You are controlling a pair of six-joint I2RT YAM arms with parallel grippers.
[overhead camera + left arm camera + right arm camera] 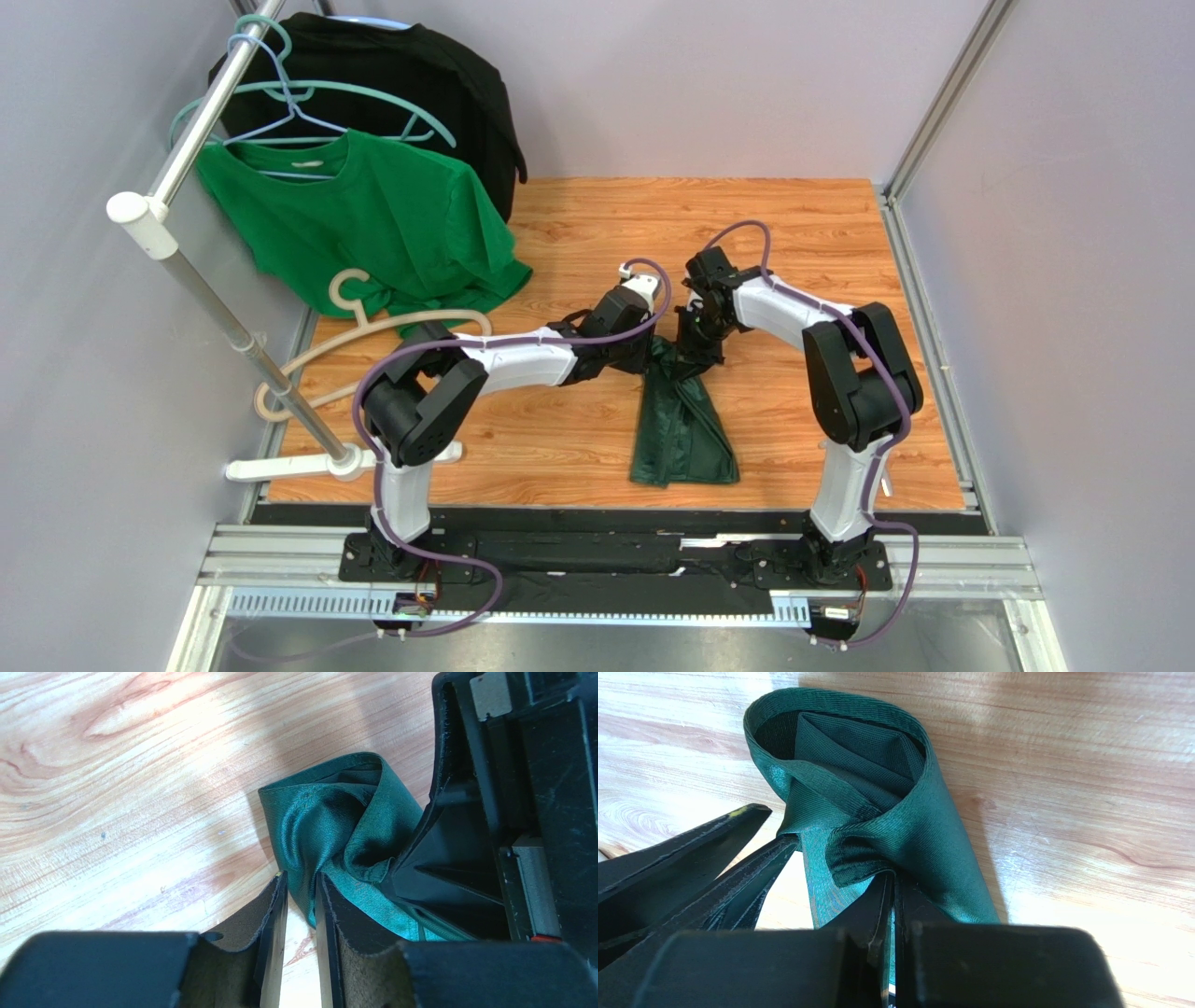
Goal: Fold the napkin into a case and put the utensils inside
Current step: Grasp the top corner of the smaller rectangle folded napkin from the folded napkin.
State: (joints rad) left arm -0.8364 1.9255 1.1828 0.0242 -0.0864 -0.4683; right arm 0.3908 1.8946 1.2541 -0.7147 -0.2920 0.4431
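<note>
The dark green napkin point(683, 420) lies bunched and narrow on the wooden table, its far end lifted. My left gripper point(650, 350) and right gripper point(697, 340) meet at that far end, close together. In the left wrist view the napkin point(330, 826) curls over, and its edge runs between the nearly closed fingertips of the left gripper point(302, 890). In the right wrist view the right gripper point(893, 882) is shut on a fold of the napkin point(878, 805), which loops above it. The left gripper's fingers point(689, 861) show at the left. Only a utensil's end is in view, beside the right arm's base.
A bright green T-shirt point(365, 224) and a black garment point(407, 84) hang on a metal rack point(183, 266) at the far left. A beige hanger point(368, 325) lies by the left arm. Grey walls bound the table on both sides.
</note>
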